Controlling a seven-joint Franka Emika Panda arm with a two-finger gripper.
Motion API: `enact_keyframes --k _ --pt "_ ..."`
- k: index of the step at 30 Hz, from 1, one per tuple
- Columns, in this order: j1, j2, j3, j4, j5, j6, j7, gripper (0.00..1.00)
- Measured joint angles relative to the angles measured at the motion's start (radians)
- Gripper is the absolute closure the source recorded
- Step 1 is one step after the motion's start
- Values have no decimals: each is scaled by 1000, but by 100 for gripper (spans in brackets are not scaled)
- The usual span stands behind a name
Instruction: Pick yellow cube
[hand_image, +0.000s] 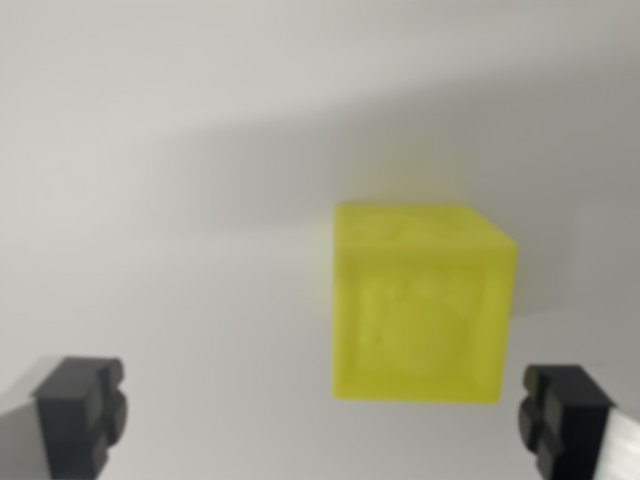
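Simply a blurred translucent yellow cube (420, 305)

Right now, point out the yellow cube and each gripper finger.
yellow cube (420, 310), wrist view, front face.
left-side finger (82, 412), wrist view, black pad.
right-side finger (562, 418), wrist view, black pad.

A single cube (420, 305) rests on a flat surface (160, 200), right of centre in the wrist view. Two fingertips of the gripper (325, 420) sit at the bottom corners, one (82, 410) at the wrist view's left, one (565, 415) at its right. The cube lies between them, nearer the right fingertip, touching neither.
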Motion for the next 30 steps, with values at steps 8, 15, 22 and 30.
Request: enact_keyframes --k 8,15,22,30 --pt "-32 44 0 -4 2 49 -13 0" --pt "-57 81 0 -4 3 85 -24 0" --pt "-60 125 0 5 -2 120 -21 0" --pt "-62 179 0 18 -8 160 -14 0"
